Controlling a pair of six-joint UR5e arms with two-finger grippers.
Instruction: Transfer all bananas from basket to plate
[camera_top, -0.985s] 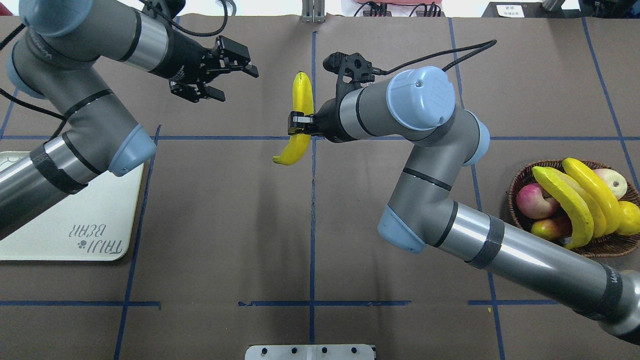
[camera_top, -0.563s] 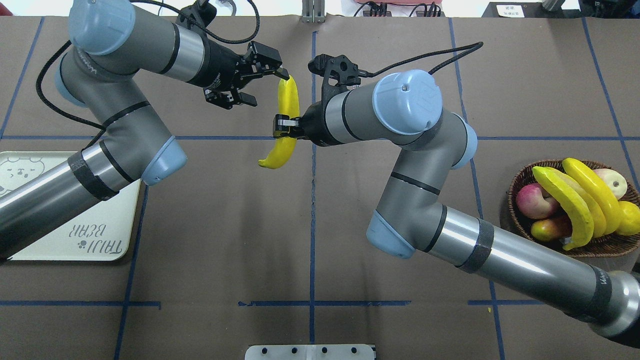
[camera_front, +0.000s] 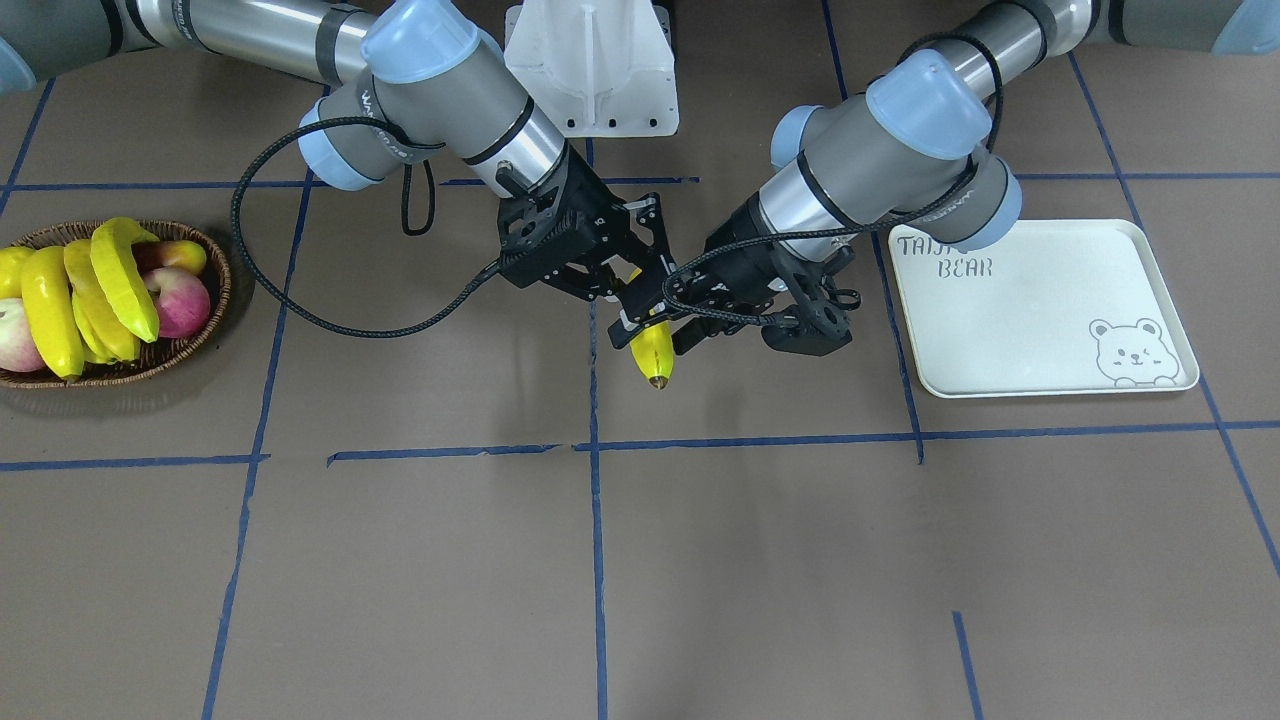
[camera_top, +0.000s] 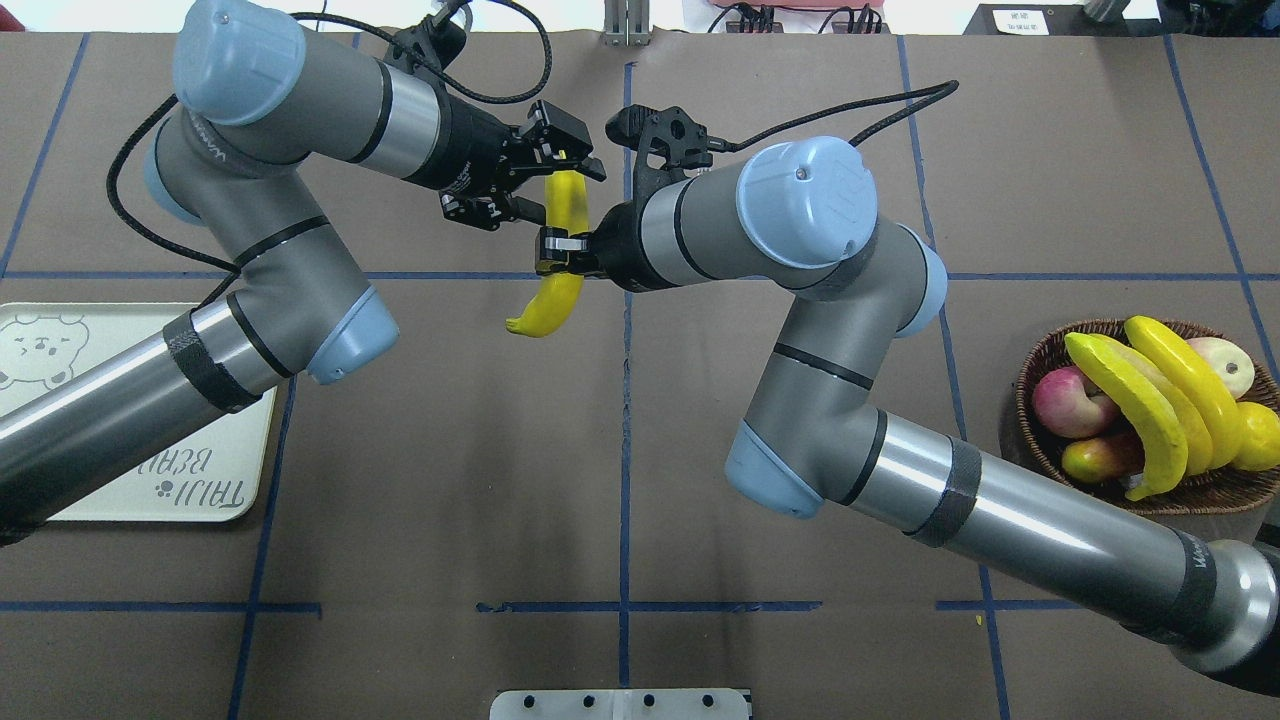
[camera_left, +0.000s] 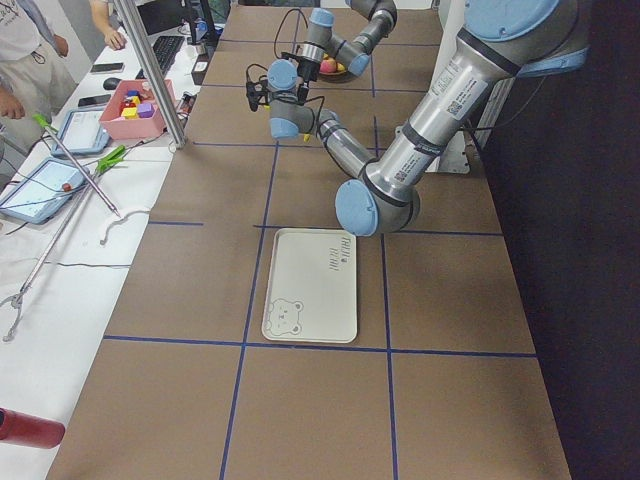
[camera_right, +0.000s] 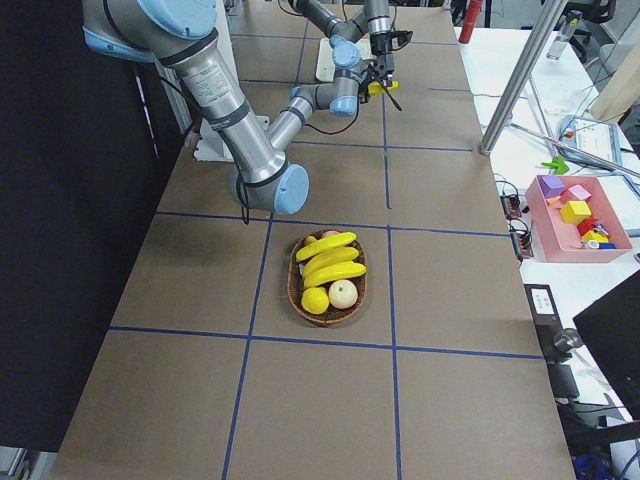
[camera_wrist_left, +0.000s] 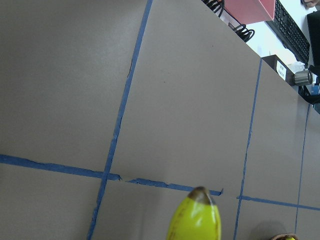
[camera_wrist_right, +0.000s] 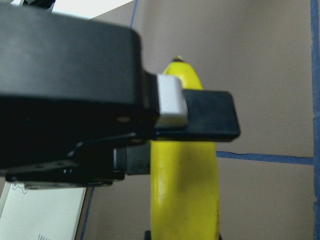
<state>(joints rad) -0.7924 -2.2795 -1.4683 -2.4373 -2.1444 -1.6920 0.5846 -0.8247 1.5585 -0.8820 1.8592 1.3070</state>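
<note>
My right gripper (camera_top: 562, 245) is shut on the middle of a yellow banana (camera_top: 553, 298) and holds it above the table's centre line. It also shows in the front view (camera_front: 652, 358) and close up in the right wrist view (camera_wrist_right: 184, 185). My left gripper (camera_top: 556, 191) is open, one finger on each side of the banana's far end. The banana's dark tip (camera_wrist_left: 196, 216) sits low in the left wrist view. Three more bananas (camera_top: 1135, 405) lie in the brown wicker basket (camera_top: 1028, 395) at the right. The white plate (camera_top: 150, 480) at the left holds nothing.
The basket (camera_front: 216, 290) also holds reddish apples (camera_top: 1065, 400) and a round yellow fruit (camera_top: 1258, 435). My left forearm crosses over the plate's near corner. A white mount (camera_top: 620, 703) stands at the table's near edge. Blue tape lines grid the brown mat.
My left arm has swung right and its open gripper now straddles the banana's far end. My right gripper has shifted a little left with the banana still in it.
</note>
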